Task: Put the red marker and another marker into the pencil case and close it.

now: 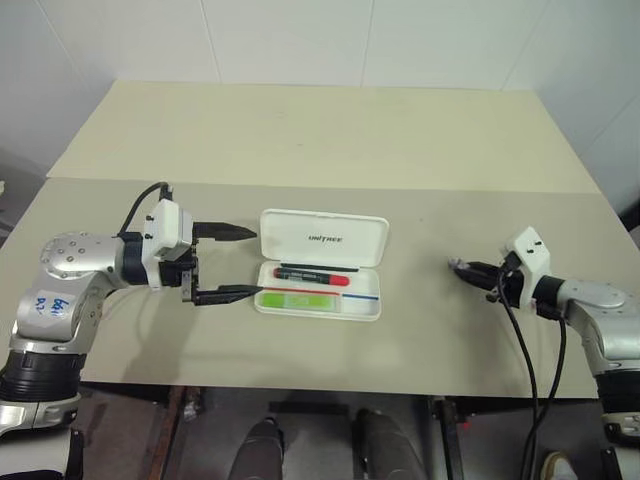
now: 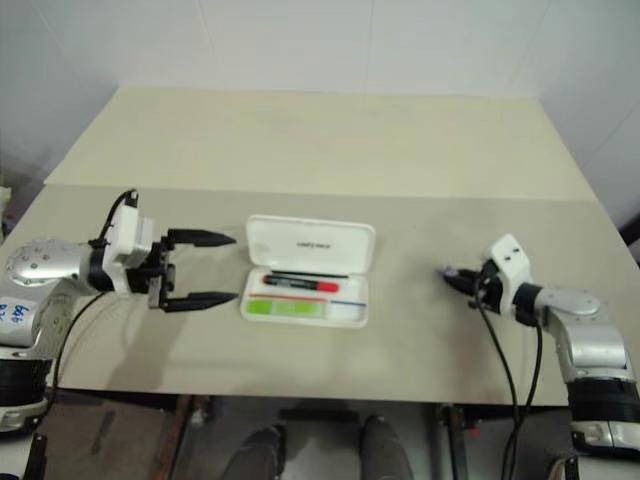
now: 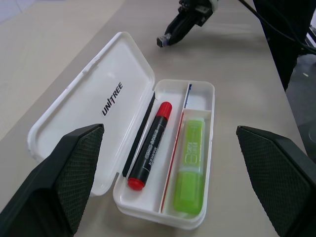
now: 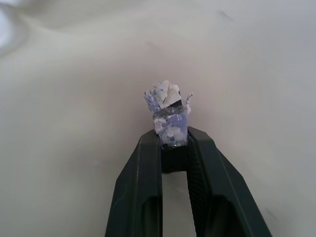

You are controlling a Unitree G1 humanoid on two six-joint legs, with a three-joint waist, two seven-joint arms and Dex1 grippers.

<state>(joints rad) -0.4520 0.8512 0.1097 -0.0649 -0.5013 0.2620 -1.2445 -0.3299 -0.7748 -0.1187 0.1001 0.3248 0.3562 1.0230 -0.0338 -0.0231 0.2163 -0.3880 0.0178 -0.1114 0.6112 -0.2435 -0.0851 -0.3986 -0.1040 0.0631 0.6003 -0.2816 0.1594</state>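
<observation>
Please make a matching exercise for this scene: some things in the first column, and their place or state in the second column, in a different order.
Column 1
1. red marker
2. lime-green marker
3. pencil case
4. left pincer
5. right pincer

Column 2
a. fingers wide open, beside the case
b. lid open, lying flat on the table
c. in the case's middle compartment, nearer the lid
d. shut, apart from the case
e. in the case's outer compartment, farthest from the lid

Pairs: 1-c, 2-e, 3-b, 4-a, 5-d

Silver arms, white wrists, black cables
</observation>
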